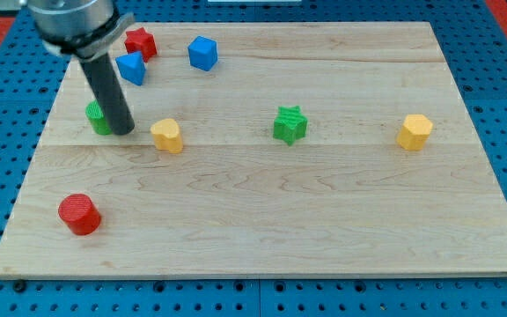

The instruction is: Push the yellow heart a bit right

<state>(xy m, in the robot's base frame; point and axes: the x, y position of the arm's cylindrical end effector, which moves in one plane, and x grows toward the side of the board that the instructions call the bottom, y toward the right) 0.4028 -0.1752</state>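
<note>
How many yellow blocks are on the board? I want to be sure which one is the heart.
2. The yellow heart lies left of centre, just right of my tip. The yellow hexagonal block sits near the view's right edge. None seems hidden.

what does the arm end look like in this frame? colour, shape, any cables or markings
A straight dark grey, near-black cylindrical rod with a matte finish, ending in my tip. It hangs from a wider, rounded metallic grey mount at the view's top left, only partly in frame. No cables, labels or markings show. My tip sits just left of the yellow heart, in front of a green cylinder that is partly hidden.
</note>
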